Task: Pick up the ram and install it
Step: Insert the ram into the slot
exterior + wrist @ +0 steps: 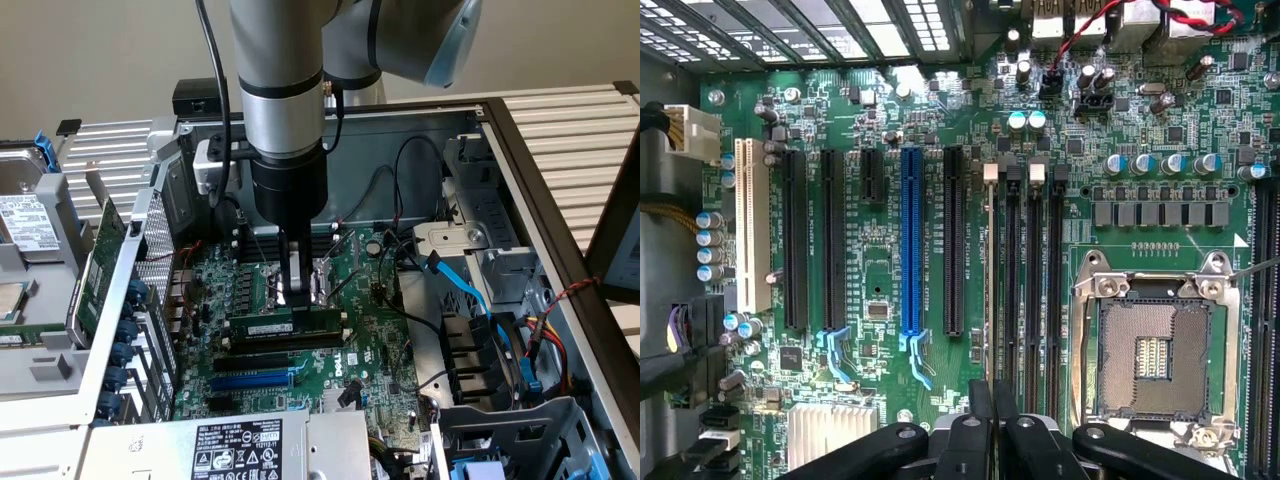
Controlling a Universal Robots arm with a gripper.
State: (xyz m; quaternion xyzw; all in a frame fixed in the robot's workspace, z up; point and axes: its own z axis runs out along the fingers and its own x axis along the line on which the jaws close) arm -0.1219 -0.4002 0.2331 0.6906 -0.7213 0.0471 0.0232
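At the exterior view's left we see a hard drive (25, 225) and a broad green expansion card (95, 265) standing outside the open computer case (500, 130). Moving right, the motherboard (370, 330) lies flat in the case, with a blue slot (250, 380) and a black slot (262, 360) across it. Just beyond them sits the ram (290, 325), upright on its long edge and lined up along a memory slot, its white sticker facing the camera. The arm comes straight down over it, and the gripper (297, 290) meets the stick's top edge near the middle. In the wrist view the gripper (992, 410) has its fingers (978, 420) drawn almost together, with only a thin gap between them. The ram (992, 290) runs edge-on out of that gap, so we judge that they pinch it. It lies along the memory slot nearest the long black slot (953, 240), with the bare processor socket (1150, 350) beyond the other memory slots. Further to the exterior view's right lie blue cables (470, 290) and drive bays. As we read it, the pick-up is done and the ram is in its slot. We cannot tell whether it is pressed fully home or whether the end clips (990, 172) have latched, and the gripper has not let go.
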